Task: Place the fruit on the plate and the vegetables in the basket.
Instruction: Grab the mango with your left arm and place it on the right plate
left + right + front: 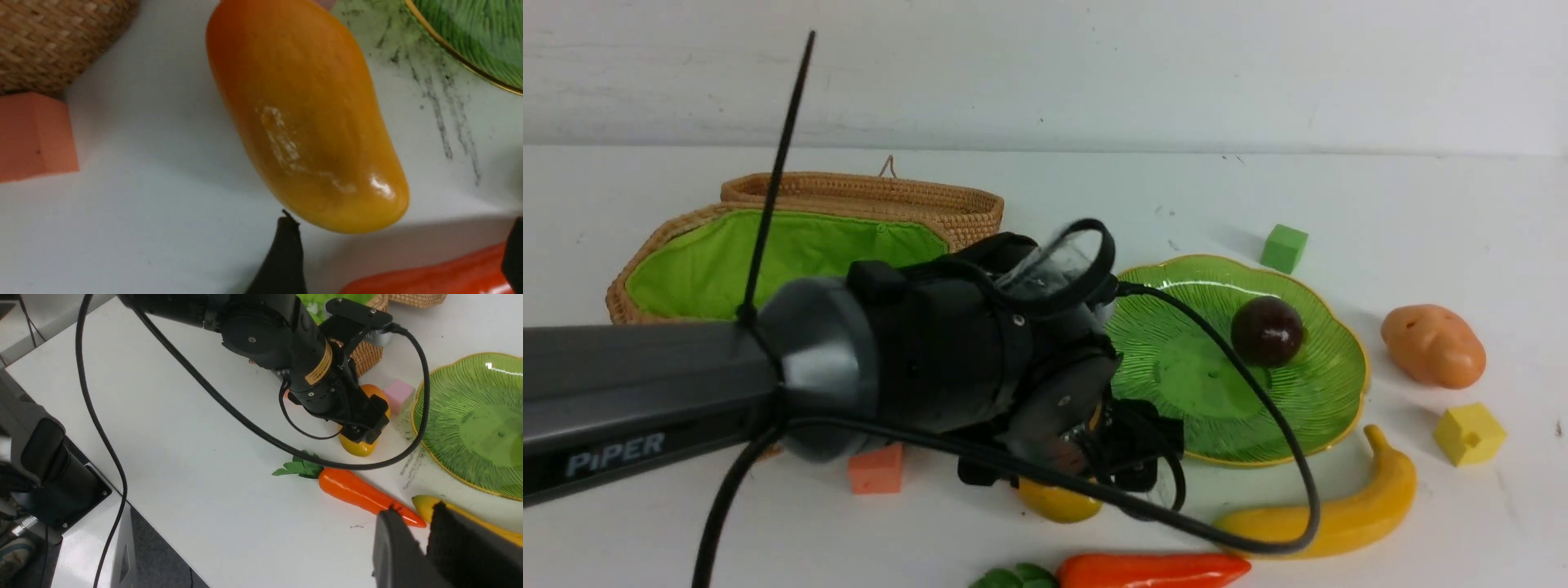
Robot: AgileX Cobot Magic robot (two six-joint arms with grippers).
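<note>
The orange-yellow mango (302,118) lies on the table between the basket (792,237) and the green plate (1307,400). My left gripper (398,261) hangs just over the mango's near end, jaws wide open, holding nothing. One dark fingertip (284,253) is close beside the mango. The purple mangosteen (1266,331) rests on the plate. The banana (1331,510) and carrot (1152,569) lie in front of the plate, the potato (1433,345) to its right. My right gripper (414,518) is held up high, empty, with a narrow gap between its fingers.
Foam cubes are scattered about: orange (876,469) by the basket, green (1284,247) behind the plate, yellow (1468,434) near the potato, pink (398,394) beside the mango. The left arm (645,392) and its cable cross the near table. The table's edge (171,535) runs left of the carrot.
</note>
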